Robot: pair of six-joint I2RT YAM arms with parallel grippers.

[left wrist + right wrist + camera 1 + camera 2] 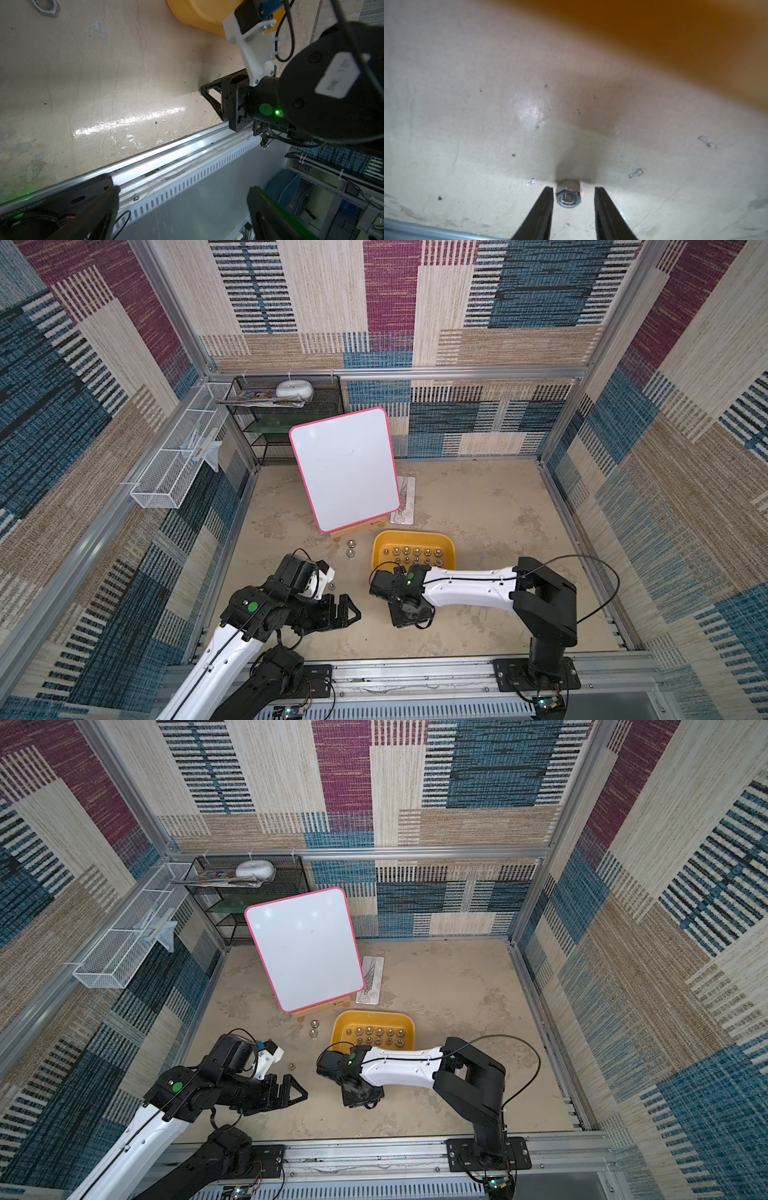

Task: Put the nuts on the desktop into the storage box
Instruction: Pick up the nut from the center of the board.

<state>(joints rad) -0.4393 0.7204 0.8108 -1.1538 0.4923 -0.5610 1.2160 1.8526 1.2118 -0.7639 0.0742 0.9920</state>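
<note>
Right hand (574,188) is low over the desk (467,124), fingers (546,203) slightly spread and straddling one nut (568,196). It isn't pinching: one finger is touching or nearly touching, the opposite one shows a clear gap.

The nut stands upright on the desk between the fingertips. Its long axis is the bore axis, square to the desk and in line with the fingers. The threaded hole faces back toward the wrist; the other end is down on the desk.

Risks, my read:
- The nut is off-centre in the gap. If the hand closes as is, the near finger hits first and shoves or tips it sideways.
- Only the hole end sits between the tips. A shallow pinch could squirt it forward.
- The box wall is close ahead of the tips, so a low carry would clip it.
- Two rows of nuts (417,551) sit in the box. A high drop could bounce or knock them.

Loose nuts lie on the desk toward the left hand (343,612): one (331,585) near it, two (351,553) further ahead. Left hand is spread wide, empty, well apart.
</note>
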